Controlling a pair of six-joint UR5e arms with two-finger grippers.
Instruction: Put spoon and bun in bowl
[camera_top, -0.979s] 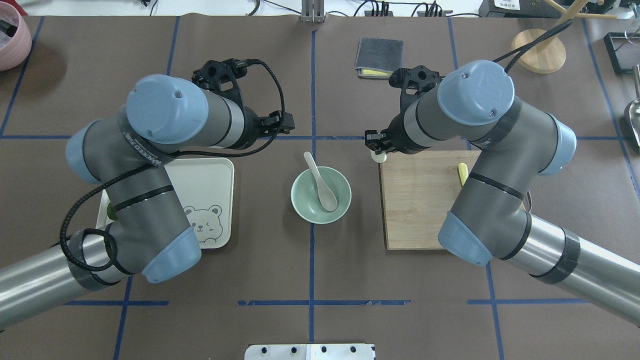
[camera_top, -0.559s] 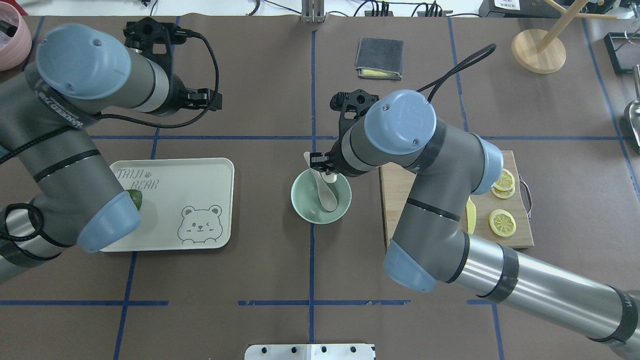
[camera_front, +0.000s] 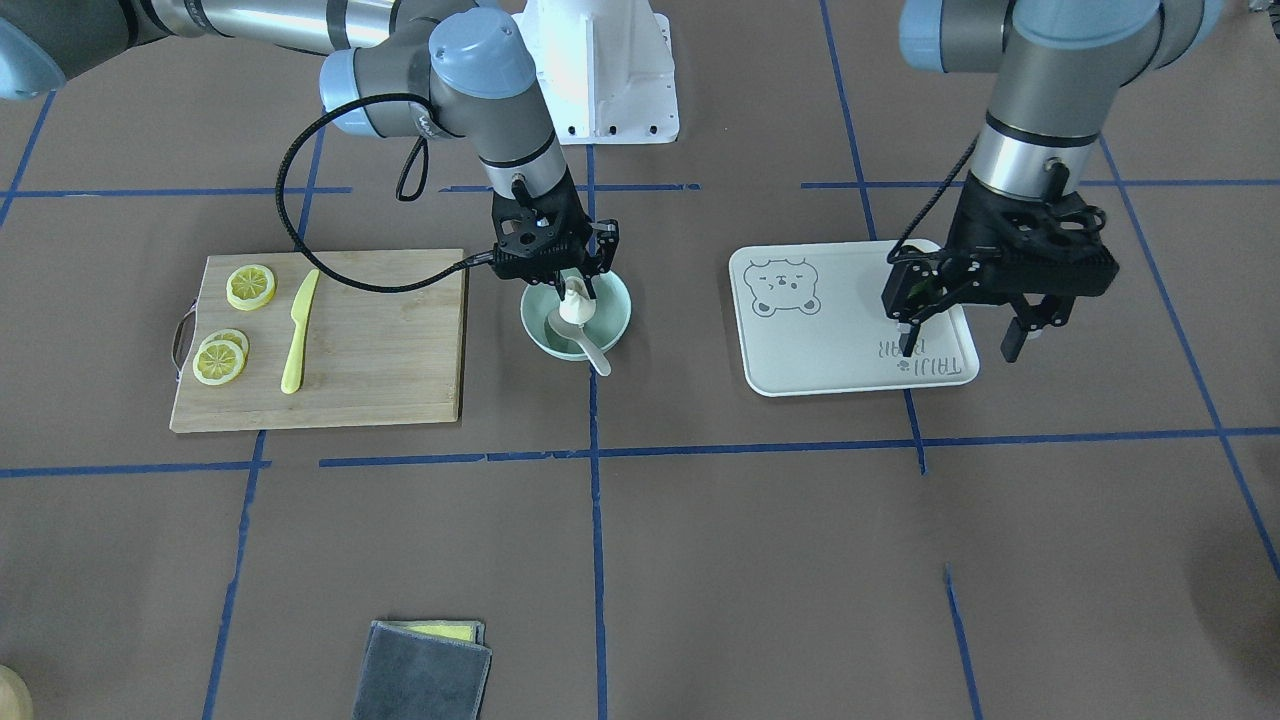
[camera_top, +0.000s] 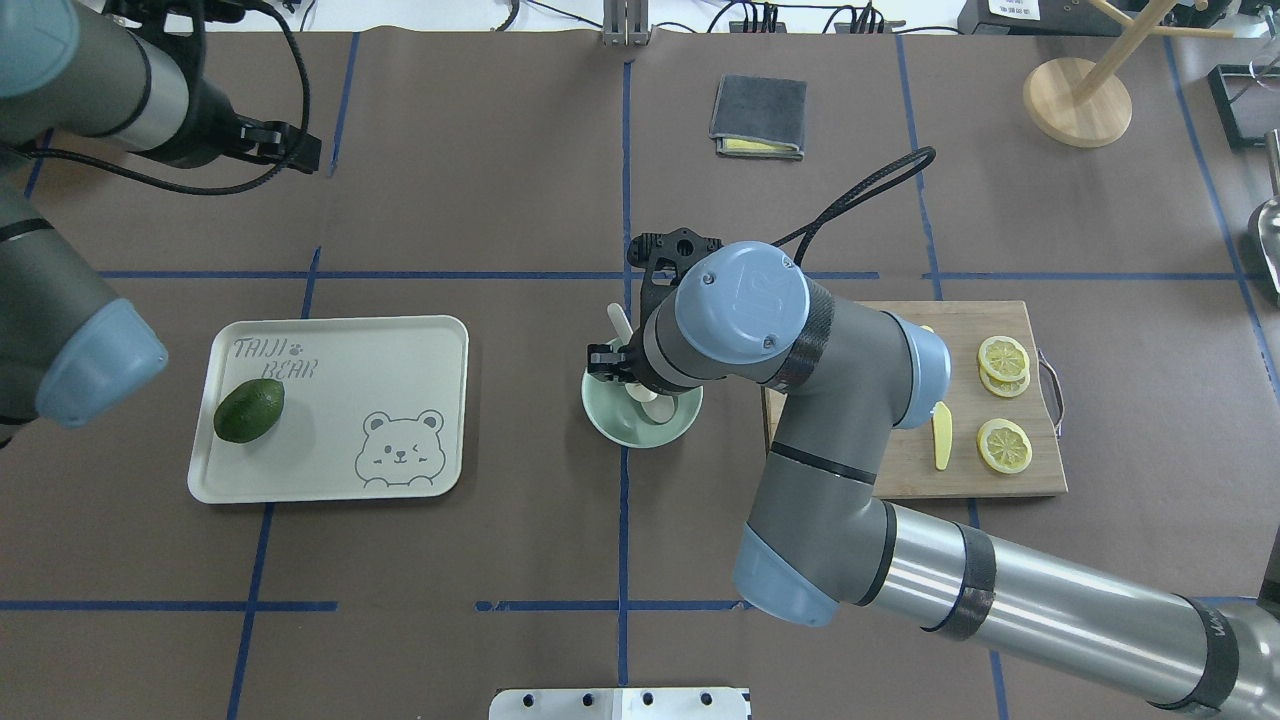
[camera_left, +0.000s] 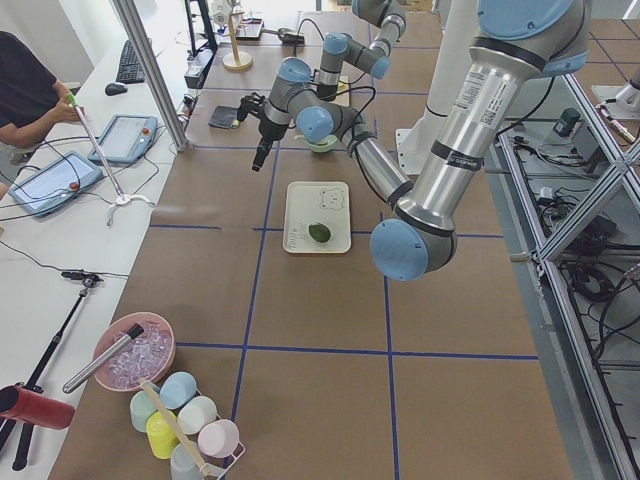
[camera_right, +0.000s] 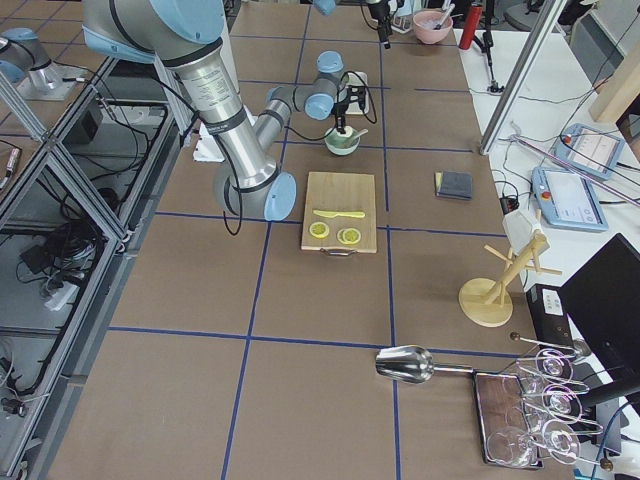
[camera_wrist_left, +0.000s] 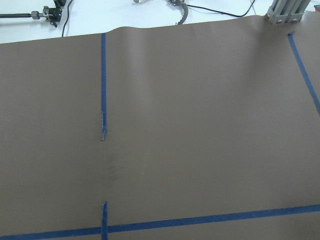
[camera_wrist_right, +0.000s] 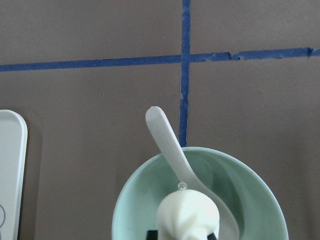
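Bun (camera_front: 575, 306): clamped in my right gripper (camera_front: 577, 290), hanging inside the rim of the bowl (camera_front: 618, 302), just over the scoop of the spoon (camera_wrist_right: 167, 142); whether it touches the bottom I cannot tell.
Right gripper: pointing down, fingers closed onto the bun's sides.
Spoon: lying in the bowl, scoop inside, handle leaning out over the rim on the side far from me.
Bowl: mid-counter (camera_top: 450, 200), on a blue tape line.
Left gripper (camera_front: 960, 345): raised, fingers wide apart, nothing in it, well apart from the bowl.
Tray (camera_top: 330, 335): on my left of the bowl, a green fruit (camera_top: 249, 410) on it.
Board (camera_top: 1000, 480): just beside the bowl on my right, carrying lemon slices (camera_top: 1004, 445) and a yellow knife (camera_top: 941, 435).
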